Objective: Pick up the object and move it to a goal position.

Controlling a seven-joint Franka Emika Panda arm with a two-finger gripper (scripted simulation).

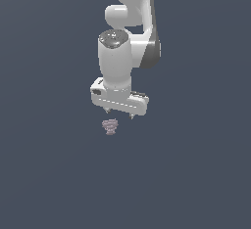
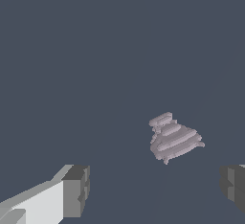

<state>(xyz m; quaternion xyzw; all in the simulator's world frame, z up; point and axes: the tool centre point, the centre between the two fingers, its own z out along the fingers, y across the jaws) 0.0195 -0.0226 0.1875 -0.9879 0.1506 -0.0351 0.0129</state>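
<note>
In the exterior view, a white robot arm (image 1: 128, 37) reaches down from the top over a plain dark slate-blue ground (image 1: 49, 174). Its gripper (image 1: 120, 115) hangs just above a small knobbly mauve-grey object (image 1: 110, 126), not touching it; the object sits slightly toward the exterior view's left of the fingertips. The wrist view shows what the other cannot: ridged layers on the object (image 2: 173, 139), and the two dark finger pads (image 2: 76, 189) spread wide apart, gripping nothing, with the object lying beyond the gap, nearer one pad.
</note>
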